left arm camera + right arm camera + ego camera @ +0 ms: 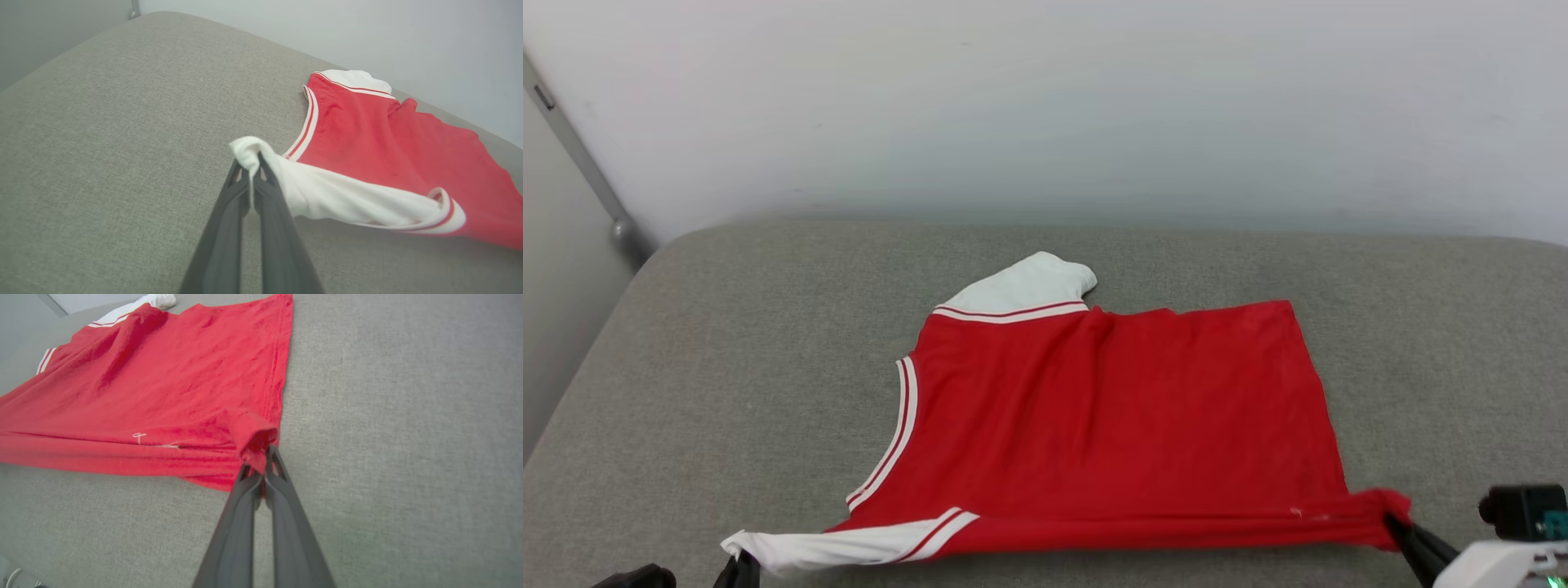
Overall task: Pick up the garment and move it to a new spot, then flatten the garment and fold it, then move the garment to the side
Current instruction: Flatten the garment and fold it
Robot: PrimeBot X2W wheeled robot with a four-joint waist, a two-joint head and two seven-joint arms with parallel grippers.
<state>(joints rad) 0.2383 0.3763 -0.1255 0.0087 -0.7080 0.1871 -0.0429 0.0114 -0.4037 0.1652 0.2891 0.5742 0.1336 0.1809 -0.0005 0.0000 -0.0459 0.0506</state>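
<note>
Down below, a soft gray padded seat [727, 367], wide and flat, with round edges at the back and at the left. Behind it, a plain white wall [1045, 106]. Far off at the left, a slanted gray metal bar [572, 139] next to the wall.

Spread out in the middle of the seat, a bit to the right: the red garment [1111, 408], plain red side up, mostly flat with a few soft wrinkles. Neck hole with red and white stripes toward the left. At the back, the far white sleeve [1029, 286] poking out. At the front left, the near white sleeve [800, 549].

Pinched tight on the tip of the near white sleeve, holding it a little above the seat: the left gripper [251, 163]. Pinched tight on the bunched red bottom corner at the front right: the right gripper [261, 459]. Between the two, the front edge of the garment pulled into a straight line.

Lots of bare gray seat to the left, a wide strip at the back up to the wall, and more bare seat to the right.
</note>
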